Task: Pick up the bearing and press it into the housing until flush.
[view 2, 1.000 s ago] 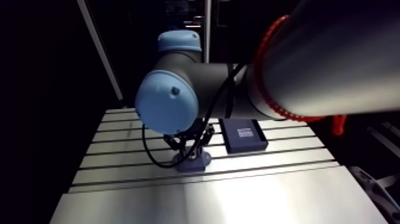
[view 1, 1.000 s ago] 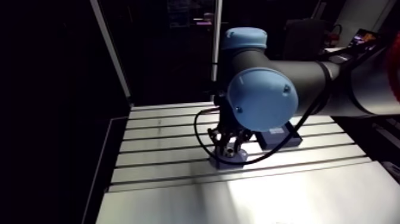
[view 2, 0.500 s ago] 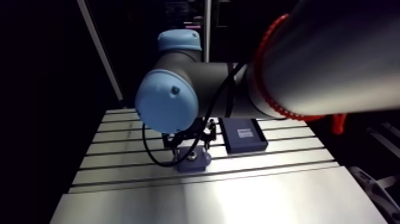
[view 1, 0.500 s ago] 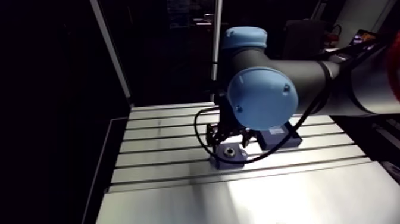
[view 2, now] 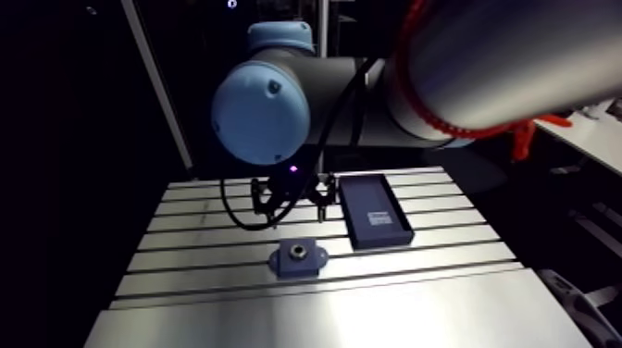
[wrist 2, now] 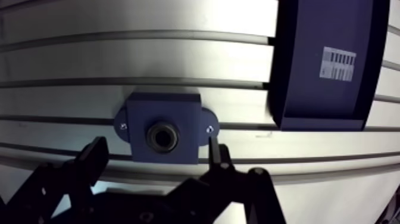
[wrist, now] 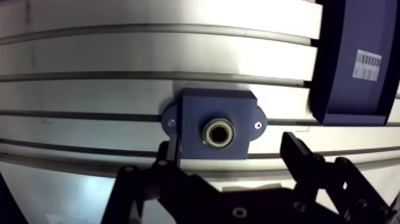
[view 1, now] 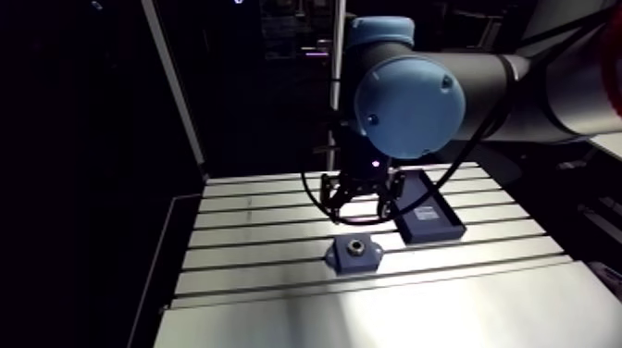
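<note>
Dark-blue housing [wrist: 193, 113] lies flat on the slotted aluminium tabletop [wrist: 119, 59], with the metal bearing [wrist: 218, 132] seated in its centre bore. The jaws hang spread and empty above it, touching nothing. In the arm view a dark tray [view 1: 428, 209] lies near the housing, at its 2 o'clock.

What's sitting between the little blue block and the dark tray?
Nothing. Only bare slotted table separates the housing from the tray, clearest in the wrist view.
</note>
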`<move>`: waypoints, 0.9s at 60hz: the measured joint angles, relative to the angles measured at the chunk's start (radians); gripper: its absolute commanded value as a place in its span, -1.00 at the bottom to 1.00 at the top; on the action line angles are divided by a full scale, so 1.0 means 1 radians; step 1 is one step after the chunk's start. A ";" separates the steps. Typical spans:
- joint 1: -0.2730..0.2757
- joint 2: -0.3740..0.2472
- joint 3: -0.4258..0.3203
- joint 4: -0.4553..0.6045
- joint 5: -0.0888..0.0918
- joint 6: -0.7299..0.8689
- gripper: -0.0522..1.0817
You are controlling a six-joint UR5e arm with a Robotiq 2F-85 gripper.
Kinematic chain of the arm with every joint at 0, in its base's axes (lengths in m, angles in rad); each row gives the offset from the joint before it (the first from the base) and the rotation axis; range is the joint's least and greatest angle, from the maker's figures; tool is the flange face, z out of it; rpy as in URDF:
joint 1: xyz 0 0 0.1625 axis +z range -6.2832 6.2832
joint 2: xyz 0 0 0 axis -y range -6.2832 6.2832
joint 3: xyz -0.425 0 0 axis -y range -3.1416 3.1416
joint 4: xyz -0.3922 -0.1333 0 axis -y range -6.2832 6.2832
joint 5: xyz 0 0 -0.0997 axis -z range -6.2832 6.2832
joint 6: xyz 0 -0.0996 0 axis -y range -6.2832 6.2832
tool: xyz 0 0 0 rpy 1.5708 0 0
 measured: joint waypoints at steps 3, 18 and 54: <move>0.000 -0.002 -0.007 0.022 0.000 0.008 0.24; -0.002 -0.006 -0.011 0.076 0.003 0.033 0.70; 0.000 -0.001 0.027 0.024 0.015 0.037 0.75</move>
